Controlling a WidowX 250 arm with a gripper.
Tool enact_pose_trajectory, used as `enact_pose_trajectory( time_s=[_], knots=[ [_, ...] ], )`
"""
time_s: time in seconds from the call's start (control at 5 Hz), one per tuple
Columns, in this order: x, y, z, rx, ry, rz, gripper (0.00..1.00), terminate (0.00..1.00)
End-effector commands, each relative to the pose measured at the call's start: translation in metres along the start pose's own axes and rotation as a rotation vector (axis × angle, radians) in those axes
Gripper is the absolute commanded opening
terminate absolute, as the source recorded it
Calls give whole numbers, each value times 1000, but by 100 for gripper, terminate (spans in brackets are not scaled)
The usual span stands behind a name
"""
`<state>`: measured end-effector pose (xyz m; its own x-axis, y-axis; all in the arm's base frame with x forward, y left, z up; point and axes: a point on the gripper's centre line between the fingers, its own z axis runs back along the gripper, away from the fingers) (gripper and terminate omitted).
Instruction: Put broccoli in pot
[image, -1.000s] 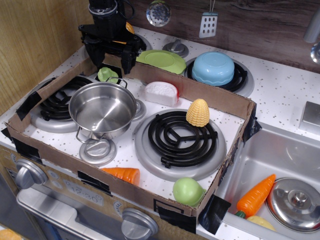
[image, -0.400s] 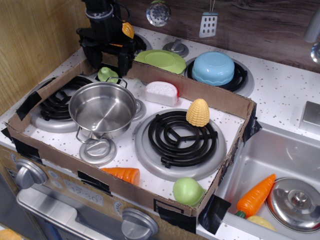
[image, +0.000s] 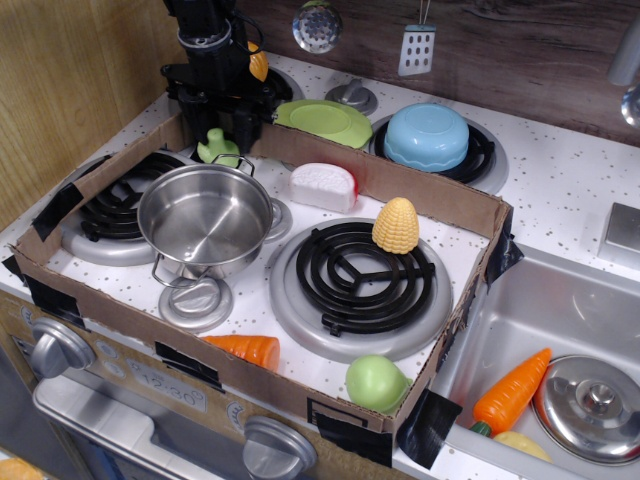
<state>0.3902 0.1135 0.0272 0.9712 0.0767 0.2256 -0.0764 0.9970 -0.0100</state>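
Observation:
The broccoli (image: 217, 150), a small pale-green lumpy toy, sits at the back left inside the cardboard box, just behind the pot. The pot (image: 205, 215) is shiny steel with wire loop handles, stands upright on the left burner and is empty. My black gripper (image: 220, 138) comes straight down over the broccoli. Its fingers (image: 245, 125) stand on either side and press against it. The broccoli is still low, at the stove top.
A cardboard box wall (image: 400, 185) rings the stove. Inside are a white-red toy (image: 323, 185), corn (image: 396, 225), an orange piece (image: 245, 350) and a green ball (image: 376, 382). Behind are a green plate (image: 325, 120) and blue bowl (image: 427, 136). The sink holds a carrot (image: 510, 390) and lid (image: 592, 405).
The gripper has come down over the broccoli and its fingers have narrowed from wide open to tight against it. The broccoli has tipped slightly. The pot has not moved.

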Motion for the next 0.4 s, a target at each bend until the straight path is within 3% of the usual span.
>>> enact_pose_trajectory(
  time_s=[0.0, 0.2],
  knots=[
    [9, 1, 10, 20, -69, -39, 0, 0],
    [9, -1, 12, 34, -71, -42, 0, 0]
  ],
)
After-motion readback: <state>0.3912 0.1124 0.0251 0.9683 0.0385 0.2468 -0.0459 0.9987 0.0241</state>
